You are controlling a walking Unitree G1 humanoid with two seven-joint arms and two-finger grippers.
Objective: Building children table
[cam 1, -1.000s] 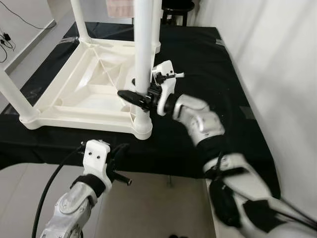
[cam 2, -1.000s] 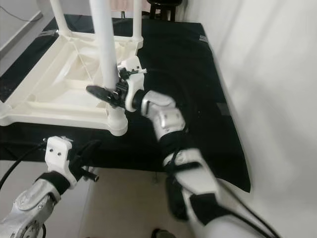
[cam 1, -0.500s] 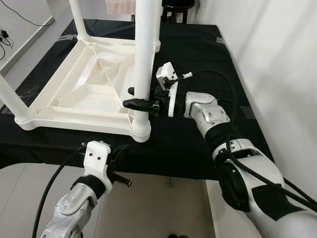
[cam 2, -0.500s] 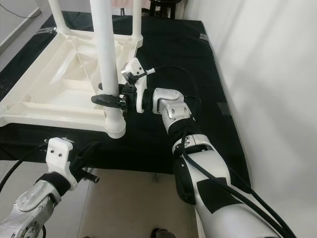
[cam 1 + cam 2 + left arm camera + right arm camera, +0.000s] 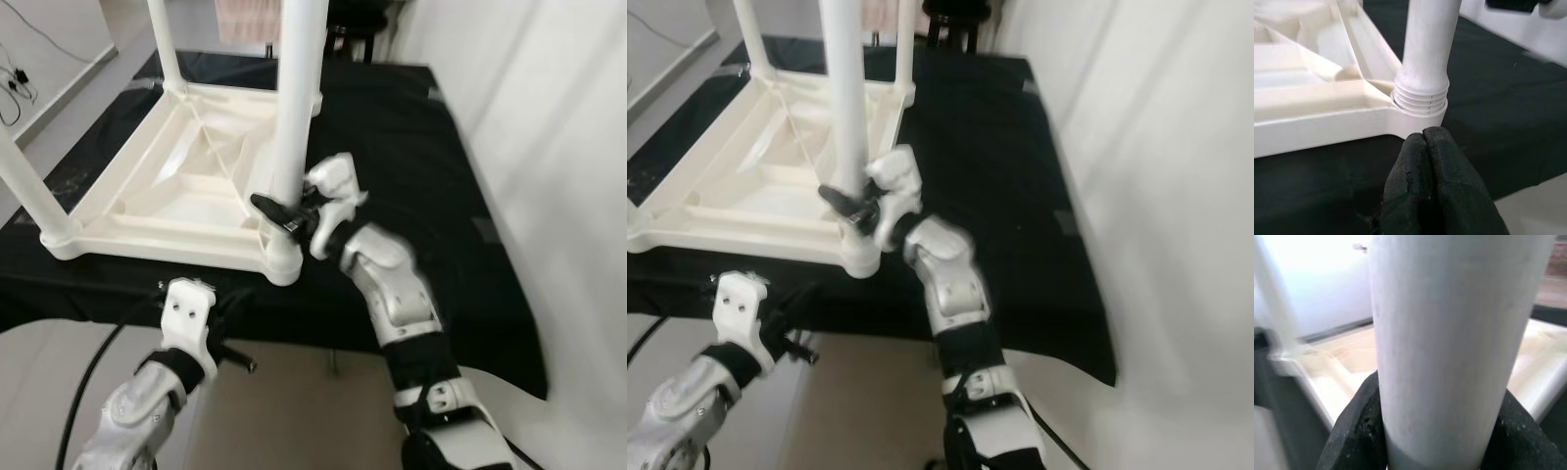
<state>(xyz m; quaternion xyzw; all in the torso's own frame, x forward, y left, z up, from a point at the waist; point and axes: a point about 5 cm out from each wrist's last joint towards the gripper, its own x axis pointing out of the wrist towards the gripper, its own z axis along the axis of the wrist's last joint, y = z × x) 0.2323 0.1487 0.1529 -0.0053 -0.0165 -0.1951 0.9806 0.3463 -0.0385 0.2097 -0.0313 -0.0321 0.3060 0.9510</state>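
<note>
A white plastic children's table [image 5: 147,201] lies upside down on a black cloth, its legs pointing up. My right gripper [image 5: 282,209] is shut on the near right leg [image 5: 297,98], just above its ribbed socket [image 5: 280,257]. In the right wrist view the leg [image 5: 1449,347] sits between the two black fingers [image 5: 1359,431]. My left gripper [image 5: 227,311] hangs below the cloth's front edge, apart from the table. In the left wrist view its fingertips [image 5: 1422,144] are pressed together and point at the socket [image 5: 1420,100].
The black cloth [image 5: 421,176] covers the low platform, whose front edge drops to the floor [image 5: 294,392]. A white wall [image 5: 549,147] stands close on the right. Three more legs [image 5: 162,44] [image 5: 22,186] stand at the table's other corners. A dark stool [image 5: 358,20] is behind.
The right arm has swung in nearer and more upright below the leg, with its gripper still clamped on the leg. The camera has shifted a little. The left arm is about where it was.
</note>
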